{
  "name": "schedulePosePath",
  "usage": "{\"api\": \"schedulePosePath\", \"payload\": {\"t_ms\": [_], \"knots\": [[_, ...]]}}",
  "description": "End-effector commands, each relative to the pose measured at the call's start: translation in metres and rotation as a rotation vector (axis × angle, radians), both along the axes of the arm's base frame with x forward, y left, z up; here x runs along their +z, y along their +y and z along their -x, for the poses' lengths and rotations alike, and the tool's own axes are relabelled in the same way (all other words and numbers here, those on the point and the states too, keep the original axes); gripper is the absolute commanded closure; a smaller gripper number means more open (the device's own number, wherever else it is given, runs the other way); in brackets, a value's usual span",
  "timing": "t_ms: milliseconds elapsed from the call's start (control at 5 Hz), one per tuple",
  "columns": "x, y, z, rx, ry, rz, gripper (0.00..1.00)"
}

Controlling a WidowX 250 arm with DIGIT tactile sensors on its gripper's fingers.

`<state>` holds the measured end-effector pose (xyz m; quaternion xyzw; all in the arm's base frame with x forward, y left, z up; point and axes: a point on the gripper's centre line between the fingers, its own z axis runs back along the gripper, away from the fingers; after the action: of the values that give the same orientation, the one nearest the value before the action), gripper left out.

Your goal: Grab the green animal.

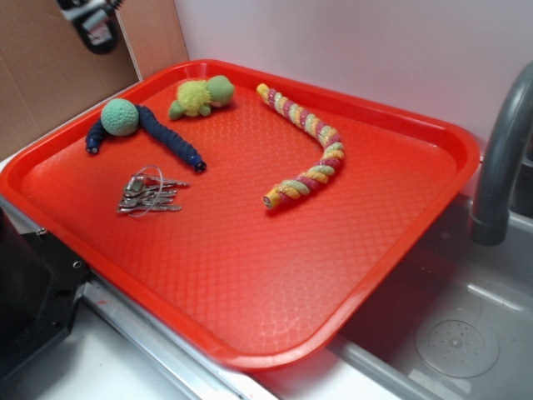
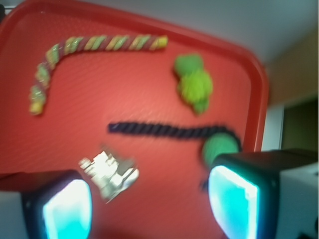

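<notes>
Wrist: green animal (image 2: 193, 82) beyond pincer (image 2: 149, 206).

White wall (image 1: 350, 42), cardboard panel (image 1: 50, 75), steel sink (image 1: 466, 325) beside.

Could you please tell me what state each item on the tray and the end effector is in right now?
green animal: lying free near the tray's far edge, not gripped.
teal knitted ball toy: resting on tray, dark blue arms spread.
braided rope: lying curved, untouched.
keys: flat in a bunch.
red tray: sitting partly over the sink.
end effector: open, empty, above the tray.
</notes>
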<state>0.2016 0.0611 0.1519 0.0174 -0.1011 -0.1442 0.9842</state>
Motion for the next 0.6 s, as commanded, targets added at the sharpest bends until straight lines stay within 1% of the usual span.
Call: {"api": "schedulePosePath", "payload": {"t_ms": [0, 200, 400], "knots": [[-0.023, 0.023, -0.042, 0.005, -0.077, -0.089, 0.00], [-0.048, 0.030, -0.063, -0.019, -0.071, -0.112, 0.00], [-0.067, 0.037, -0.077, -0.035, -0.044, -0.111, 0.00]]}}
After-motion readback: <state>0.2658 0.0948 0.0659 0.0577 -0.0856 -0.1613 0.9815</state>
